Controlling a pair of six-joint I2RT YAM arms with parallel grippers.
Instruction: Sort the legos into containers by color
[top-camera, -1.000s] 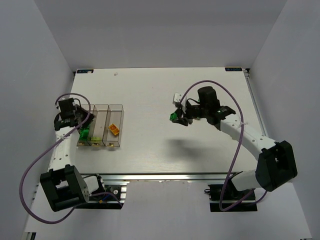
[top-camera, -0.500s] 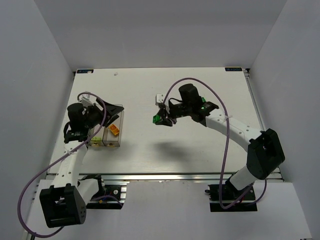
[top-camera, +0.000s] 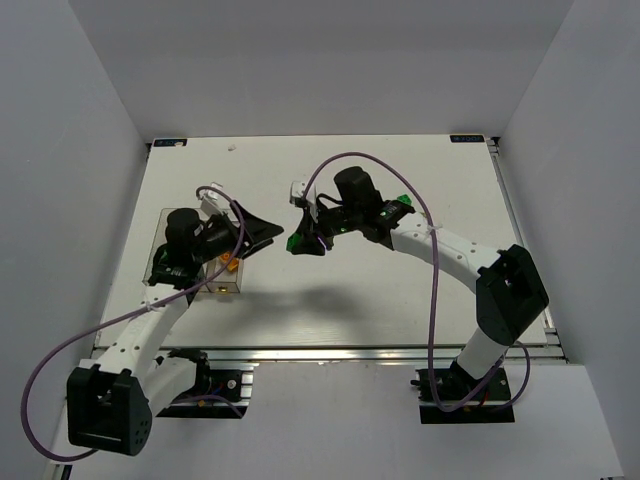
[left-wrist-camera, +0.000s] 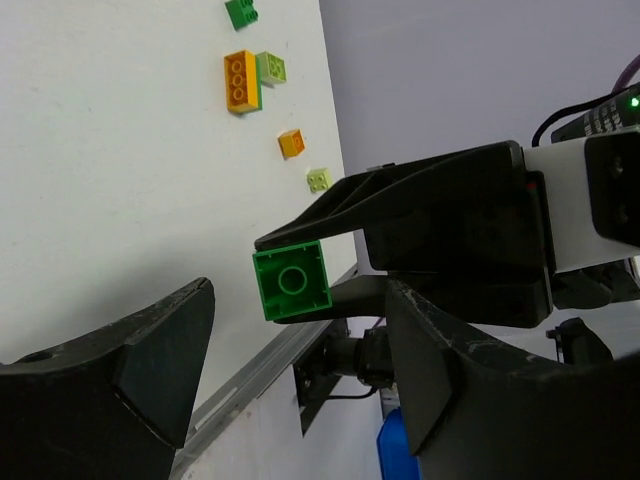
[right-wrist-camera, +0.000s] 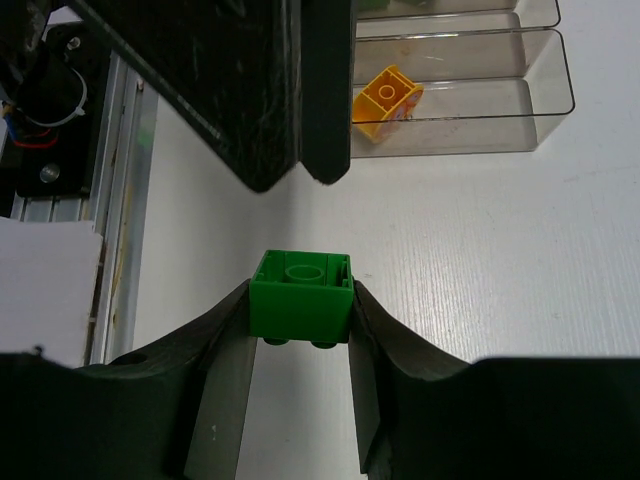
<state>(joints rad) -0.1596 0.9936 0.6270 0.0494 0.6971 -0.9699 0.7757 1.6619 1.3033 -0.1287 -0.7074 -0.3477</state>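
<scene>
My right gripper (right-wrist-camera: 300, 312) is shut on a dark green lego (right-wrist-camera: 300, 295), held underside-up above the table left of centre (top-camera: 297, 243). My left gripper (top-camera: 268, 233) stands open, pointing right at that lego from a short gap away; in the left wrist view the lego (left-wrist-camera: 291, 281) shows between and beyond my fingers (left-wrist-camera: 150, 350). The clear containers (top-camera: 222, 285) lie mostly under the left arm. One container (right-wrist-camera: 480, 95) holds an orange lego (right-wrist-camera: 386, 100). Loose legos lie on the table: orange (left-wrist-camera: 241, 80), yellow-green (left-wrist-camera: 271, 67), dark green (left-wrist-camera: 241, 12).
A small orange lego (left-wrist-camera: 291, 143) and a pale one (left-wrist-camera: 319, 180) lie near the table's edge. The aluminium rail (top-camera: 330, 352) runs along the near edge. The left arm's purple cable (top-camera: 60, 360) loops out beside its base.
My left arm swung from over the containers toward the table's middle and its jaws opened. My right arm carried the green lego leftward to meet it.
</scene>
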